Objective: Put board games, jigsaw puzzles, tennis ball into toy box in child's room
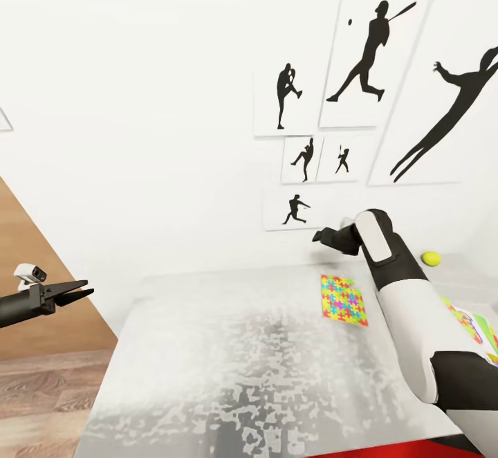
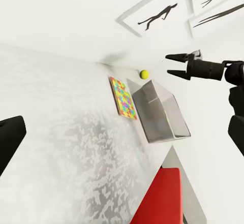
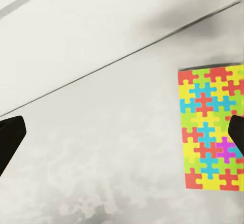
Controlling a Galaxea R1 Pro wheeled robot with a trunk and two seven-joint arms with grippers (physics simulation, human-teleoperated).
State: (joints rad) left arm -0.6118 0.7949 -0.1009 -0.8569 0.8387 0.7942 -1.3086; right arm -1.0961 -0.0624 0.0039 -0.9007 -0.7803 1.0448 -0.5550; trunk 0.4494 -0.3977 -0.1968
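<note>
A jigsaw puzzle lies flat on the pale table near the wall. Beyond it sits the tennis ball. The grey toy box stands on the table right beside the puzzle. My right gripper hovers open and empty above the table close to the puzzle, one finger over its edge. My left gripper hangs open and empty off the table's left end, over the floor. A colourful flat thing peeks out behind my right arm.
A white wall with baseball silhouette pictures runs behind the table. Wooden floor lies to the left. A red surface shows below the table's near edge.
</note>
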